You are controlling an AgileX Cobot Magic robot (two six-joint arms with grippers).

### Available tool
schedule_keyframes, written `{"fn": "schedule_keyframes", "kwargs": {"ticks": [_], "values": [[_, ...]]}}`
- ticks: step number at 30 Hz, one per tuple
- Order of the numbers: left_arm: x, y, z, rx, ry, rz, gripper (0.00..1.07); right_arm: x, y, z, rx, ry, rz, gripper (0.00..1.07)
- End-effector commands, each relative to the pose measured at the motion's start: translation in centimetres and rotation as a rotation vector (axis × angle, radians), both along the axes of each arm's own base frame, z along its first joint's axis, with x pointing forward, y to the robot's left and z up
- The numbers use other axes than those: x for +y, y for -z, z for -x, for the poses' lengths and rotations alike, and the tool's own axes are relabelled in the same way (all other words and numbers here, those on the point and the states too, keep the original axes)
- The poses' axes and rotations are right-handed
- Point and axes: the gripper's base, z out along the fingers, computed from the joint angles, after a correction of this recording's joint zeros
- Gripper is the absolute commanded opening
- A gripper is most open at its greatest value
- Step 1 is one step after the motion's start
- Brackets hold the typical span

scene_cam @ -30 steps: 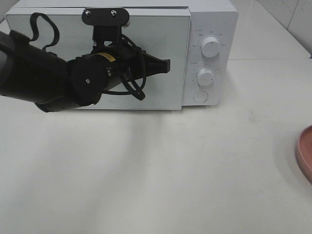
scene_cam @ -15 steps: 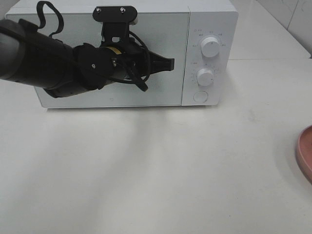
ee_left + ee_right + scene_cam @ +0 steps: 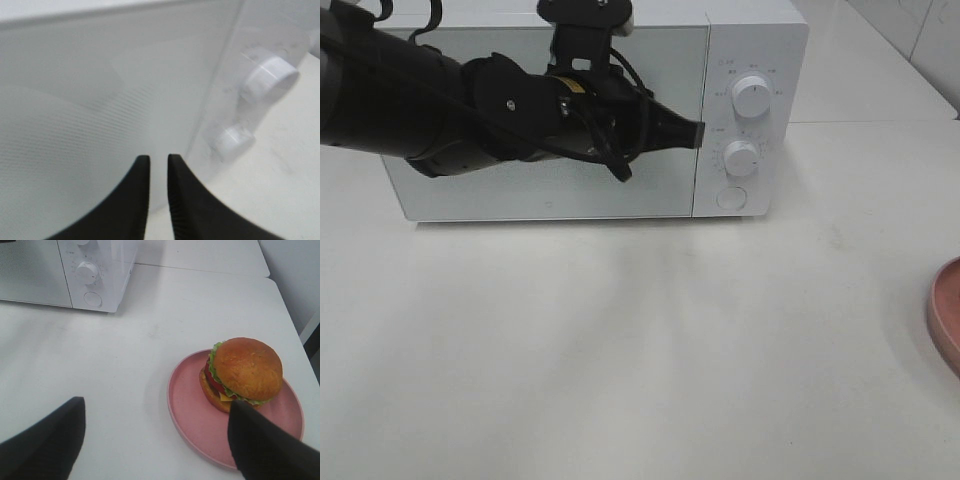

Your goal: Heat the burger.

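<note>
The burger [image 3: 245,370] sits on a round pink plate [image 3: 190,400] on the white table; the exterior high view shows only the plate's rim [image 3: 945,315] at the right edge. My right gripper [image 3: 156,407] hovers open just short of the plate, its two dark fingers spread wide with nothing between them. The white microwave [image 3: 750,40] stands at the back with its door [image 3: 520,190] shut flush. My left gripper [image 3: 698,131] points at the door's right edge beside the control panel. Its fingertips [image 3: 142,162] stand a narrow gap apart, holding nothing.
Two round knobs [image 3: 751,95] [image 3: 741,157] and a round button [image 3: 731,198] are on the microwave's right panel. The thick black left arm [image 3: 410,100] stretches across the door front. White table surface [image 3: 640,350] spreads in front of the microwave.
The microwave door swung from ajar to shut. My left arm moved toward the microwave and rightward, and its fingertips have parted slightly. The right gripper stays as it was.
</note>
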Motion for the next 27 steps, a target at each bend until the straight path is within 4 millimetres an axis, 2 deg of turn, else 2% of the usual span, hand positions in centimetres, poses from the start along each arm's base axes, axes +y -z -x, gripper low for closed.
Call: {"fn": "schedule_keyframes", "kwargs": {"ticks": [1, 2, 4, 8, 9, 14, 15, 19, 21, 25, 27], "values": [[-0.8, 0.3, 1.6, 0.113, 0.108, -0.062, 0.67, 0.0, 0.0, 0.4, -0.025, 0.004, 0.004, 0.76], [-0.8, 0.3, 1.6, 0.113, 0.108, -0.062, 0.67, 0.0, 0.0, 0.4, -0.025, 0.004, 0.004, 0.76], [-0.9, 1.2, 2.5, 0.224, 0.167, -0.103, 1.02, 0.0, 0.0, 0.4, -0.025, 0.004, 0.004, 0.76], [-0.8, 1.9, 3.6, 0.346, 0.232, -0.153, 0.99, 0.0, 0.0, 0.4, -0.025, 0.004, 0.004, 0.76], [-0.7, 2.4, 4.4, 0.432, 0.280, -0.188, 0.99, 0.0, 0.0, 0.4, -0.025, 0.004, 0.004, 0.76], [-0.3, 2.2, 6.1, 0.579, 0.371, -0.241, 0.99, 0.0, 0.0, 0.4, -0.025, 0.004, 0.004, 0.76], [0.0, 1.7, 6.9, 0.633, 0.417, -0.268, 0.99, 0.0, 0.0, 0.4, -0.025, 0.004, 0.004, 0.76], [0.5, 0.7, 8.0, 0.697, 0.474, -0.300, 0.98, 0.0, 0.0, 0.4, -0.025, 0.004, 0.004, 0.76], [1.0, -0.6, 9.1, 0.747, 0.515, -0.312, 0.98, 0.0, 0.0, 0.4, -0.025, 0.004, 0.004, 0.76], [1.7, -1.9, 10.0, 0.802, 0.518, -0.326, 0.98, 0.0, 0.0, 0.4, -0.025, 0.004, 0.004, 0.76], [2.9, -2.9, 10.5, 0.841, 0.473, -0.386, 0.98, 0.0, 0.0, 0.4, -0.025, 0.004, 0.004, 0.76]]}}
